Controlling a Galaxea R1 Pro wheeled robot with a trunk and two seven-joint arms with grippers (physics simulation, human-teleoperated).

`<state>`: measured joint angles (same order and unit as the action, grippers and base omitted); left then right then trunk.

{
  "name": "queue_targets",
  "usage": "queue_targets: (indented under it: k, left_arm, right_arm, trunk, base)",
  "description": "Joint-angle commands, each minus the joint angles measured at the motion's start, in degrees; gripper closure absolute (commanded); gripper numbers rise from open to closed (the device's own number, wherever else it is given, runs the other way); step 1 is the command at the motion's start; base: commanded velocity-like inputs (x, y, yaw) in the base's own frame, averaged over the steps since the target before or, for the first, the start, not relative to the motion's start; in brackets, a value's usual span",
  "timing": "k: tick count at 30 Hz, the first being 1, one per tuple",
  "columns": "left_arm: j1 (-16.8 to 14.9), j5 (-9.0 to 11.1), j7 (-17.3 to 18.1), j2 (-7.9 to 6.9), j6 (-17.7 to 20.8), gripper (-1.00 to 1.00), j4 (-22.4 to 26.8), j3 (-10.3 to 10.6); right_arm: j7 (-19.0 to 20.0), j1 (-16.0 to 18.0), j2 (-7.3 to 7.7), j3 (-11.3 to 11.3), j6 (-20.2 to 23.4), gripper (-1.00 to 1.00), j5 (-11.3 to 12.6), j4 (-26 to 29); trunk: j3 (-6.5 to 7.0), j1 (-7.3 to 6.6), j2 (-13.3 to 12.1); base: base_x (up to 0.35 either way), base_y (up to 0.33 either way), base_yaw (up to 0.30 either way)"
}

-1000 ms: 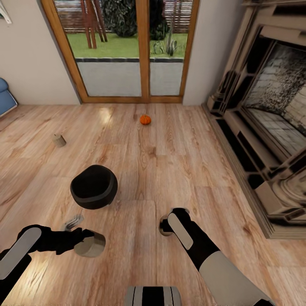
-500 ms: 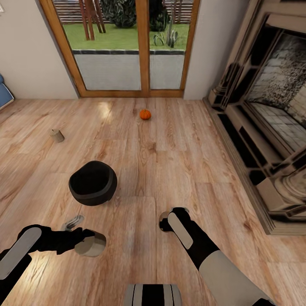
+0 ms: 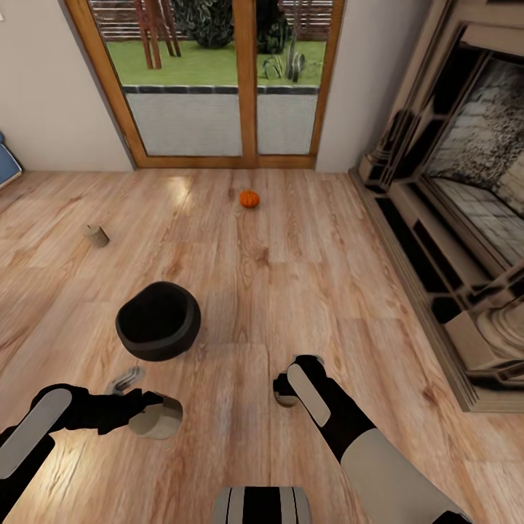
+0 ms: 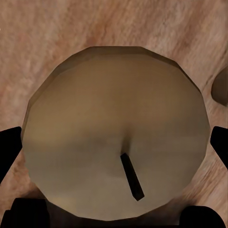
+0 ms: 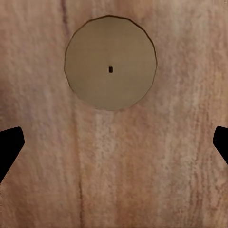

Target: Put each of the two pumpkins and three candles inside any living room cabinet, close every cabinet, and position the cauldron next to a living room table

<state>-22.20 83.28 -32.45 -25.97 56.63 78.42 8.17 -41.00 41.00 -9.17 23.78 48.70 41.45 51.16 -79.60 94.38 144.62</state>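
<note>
Currently: left gripper (image 4: 114,142) pinches candle (image 4: 116,133) | right gripper (image 5: 114,137) spread above your floor candle (image 5: 110,69), axis upright, off-centre between fingertips.

The floor (image 3: 291,291) is warm honey-brown wood planking with darker streaked grain and knots, and on it the cauldron (image 3: 158,321) is matt black all over. Beyond the cauldron, nearer the orange-brown framed glass doors (image 3: 247,80), sits a bright orange pumpkin (image 3: 249,199) with faint ribbing. The candle (image 4: 114,133) at the left gripper (image 3: 149,415) is dull tan-grey with a short black wick, and the arms are black with pale grey panels.
</note>
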Motion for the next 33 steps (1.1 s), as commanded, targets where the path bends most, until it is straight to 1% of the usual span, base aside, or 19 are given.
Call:
queue_targets:
  k: [1,6,19,27,33]
  left_arm:
    - [0.0,0.6,-0.6,-0.05,0.0,1.0,0.1,0.1]
    - [0.0,0.6,-0.6,-0.05,0.0,1.0,0.0,0.1]
    - [0.0,0.7,-0.6,-0.05,0.1,1.0,0.0,0.1]
    - [0.0,0.6,-0.6,-0.05,0.0,1.0,0.0,0.1]
    - [0.0,0.5,-0.7,-0.02,0.0,1.0,0.1,0.2]
  right_arm:
    - [-0.6,0.0,0.03,0.1,0.1,-1.0,0.6,0.0]
    - [-0.6,0.0,-0.02,0.1,0.1,-1.0,0.6,0.1]
    - [-0.3,0.0,0.08,0.2,0.1,-1.0,0.7,0.1]
    - [-0.2,0.0,0.11,0.3,0.1,-1.0,0.7,0.4]
    - [-0.3,0.0,0.05,0.4,0.1,-1.0,0.7,0.6]
  trunk:
    - [-0.04,0.0,0.0]
    - [-0.04,0.0,0.0]
    - [-0.04,0.0,0.0]
    - [-0.04,0.0,0.0]
    - [-0.04,0.0,0.0]
  base:
    - [0.186,0.103,0.0]
    - [0.145,0.087,0.0]
    - [0.042,0.083,0.0]
    - [0.001,-0.033,0.004]
    - [0.0,-0.126,0.131]
